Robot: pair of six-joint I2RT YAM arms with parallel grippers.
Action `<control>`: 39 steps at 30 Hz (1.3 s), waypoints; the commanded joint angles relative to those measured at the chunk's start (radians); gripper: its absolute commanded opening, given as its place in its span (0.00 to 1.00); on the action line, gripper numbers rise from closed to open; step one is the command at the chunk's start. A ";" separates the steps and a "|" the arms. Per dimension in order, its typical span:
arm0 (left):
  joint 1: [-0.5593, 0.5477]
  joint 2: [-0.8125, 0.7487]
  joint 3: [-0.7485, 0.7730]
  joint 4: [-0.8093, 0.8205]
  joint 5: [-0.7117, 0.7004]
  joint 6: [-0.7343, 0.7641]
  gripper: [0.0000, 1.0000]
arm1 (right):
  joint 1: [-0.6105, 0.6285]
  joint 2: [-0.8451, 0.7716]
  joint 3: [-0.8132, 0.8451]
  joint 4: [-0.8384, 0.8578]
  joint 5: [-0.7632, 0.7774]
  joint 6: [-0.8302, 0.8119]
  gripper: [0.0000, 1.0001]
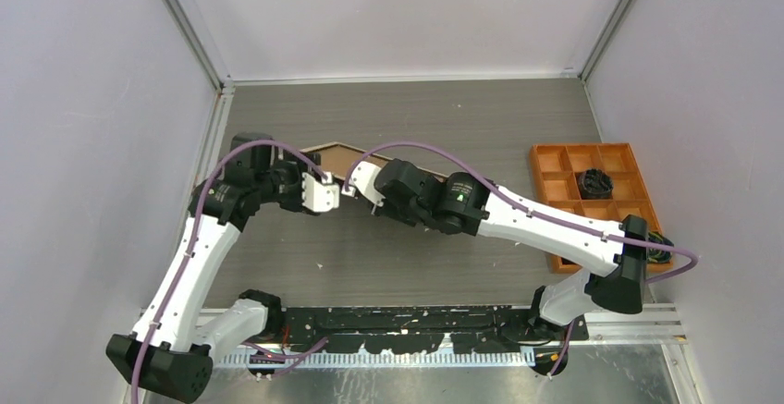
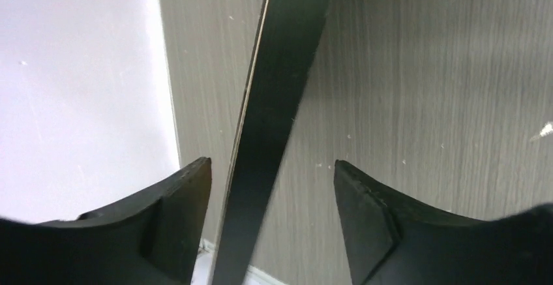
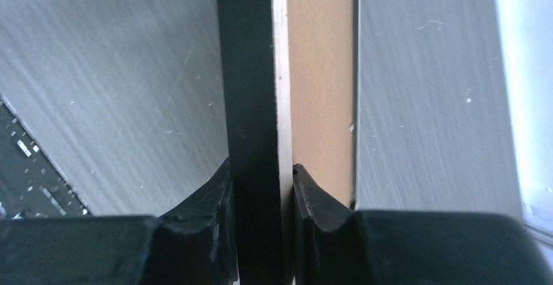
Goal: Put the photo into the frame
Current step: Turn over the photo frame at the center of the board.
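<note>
The frame is held up off the table at centre left, tilted, its brown side facing up in the top view. My right gripper is shut on it. In the right wrist view both fingers press the frame's black edge at the right gripper, with a thin pale strip and a brown face beside it. My left gripper stands open around the same frame. In the left wrist view the black edge passes between the fingers of the left gripper with gaps on both sides. The photo is out of view.
An orange compartment tray lies at the right of the table with a black round object in one cell. White walls close in the left, back and right sides. The left wall stands close to the frame's end.
</note>
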 commanded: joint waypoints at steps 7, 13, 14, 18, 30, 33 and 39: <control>0.036 -0.043 0.183 0.243 0.046 -0.703 1.00 | -0.104 0.053 0.280 -0.029 -0.135 0.223 0.17; 0.217 -0.015 0.310 0.302 0.167 -1.034 1.00 | -0.295 0.122 0.453 -0.035 -0.469 0.450 0.16; 0.270 -0.001 0.326 0.306 0.205 -1.087 1.00 | -0.335 0.132 0.472 -0.025 -0.518 0.494 0.15; 0.450 0.080 0.379 0.270 0.349 -1.207 1.00 | -0.503 0.144 0.453 0.087 -0.719 0.712 0.15; 0.481 0.263 0.267 0.020 0.268 -1.078 1.00 | -0.753 0.022 -0.018 0.431 -0.787 0.985 0.16; 0.482 0.286 0.194 0.068 0.214 -1.106 1.00 | -0.779 -0.030 -0.202 0.545 -0.764 1.033 0.16; 0.483 0.269 0.038 0.188 0.158 -1.126 1.00 | -0.797 -0.093 -0.502 0.690 -0.677 1.037 0.18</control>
